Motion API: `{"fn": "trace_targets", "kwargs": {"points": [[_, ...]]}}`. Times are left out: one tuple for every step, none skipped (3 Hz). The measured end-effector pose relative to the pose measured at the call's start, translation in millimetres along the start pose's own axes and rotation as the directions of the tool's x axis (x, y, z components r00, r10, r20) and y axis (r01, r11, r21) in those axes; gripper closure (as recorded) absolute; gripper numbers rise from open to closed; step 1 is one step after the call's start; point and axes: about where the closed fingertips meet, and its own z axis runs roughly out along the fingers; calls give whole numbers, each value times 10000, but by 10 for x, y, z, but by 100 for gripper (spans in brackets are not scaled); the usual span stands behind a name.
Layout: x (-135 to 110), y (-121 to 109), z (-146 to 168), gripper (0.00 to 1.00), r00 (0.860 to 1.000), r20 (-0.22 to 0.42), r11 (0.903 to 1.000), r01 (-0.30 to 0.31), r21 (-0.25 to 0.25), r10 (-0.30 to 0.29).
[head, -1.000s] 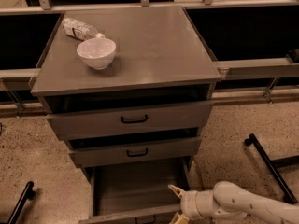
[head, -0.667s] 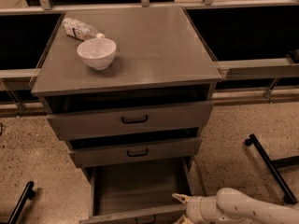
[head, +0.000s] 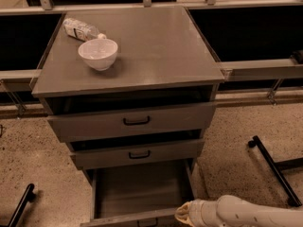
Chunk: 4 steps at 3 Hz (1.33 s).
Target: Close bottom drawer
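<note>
my pincer (head: 183,213) sits at the near edge of the scene, close by the front right corner of the bottom drawer (head: 141,189). it is on a pale arm (head: 246,213) coming in from the right. i cannot tell whether it is spread or pressed together. the bottom drawer is pulled well out toward me, its deep grey tray showing. above it, the middle drawer (head: 137,154) and top drawer (head: 135,121) stand slightly out. a white bowl (head: 98,54) and a toppled bottle (head: 81,30) rest far left on the cabinet top (head: 156,46).
</note>
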Motion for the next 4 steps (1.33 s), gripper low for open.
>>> {"fn": "trace_targets", "kwargs": {"points": [[211, 85, 178, 100, 9997, -13, 9975, -263, -650, 263], [586, 266, 479, 100, 9981, 283, 9900, -503, -1320, 544], [833, 428, 849, 100, 9964, 717, 9852, -331, -1679, 457], [955, 532, 1151, 100, 9973, 650, 9850, -225, -1713, 341]]}}
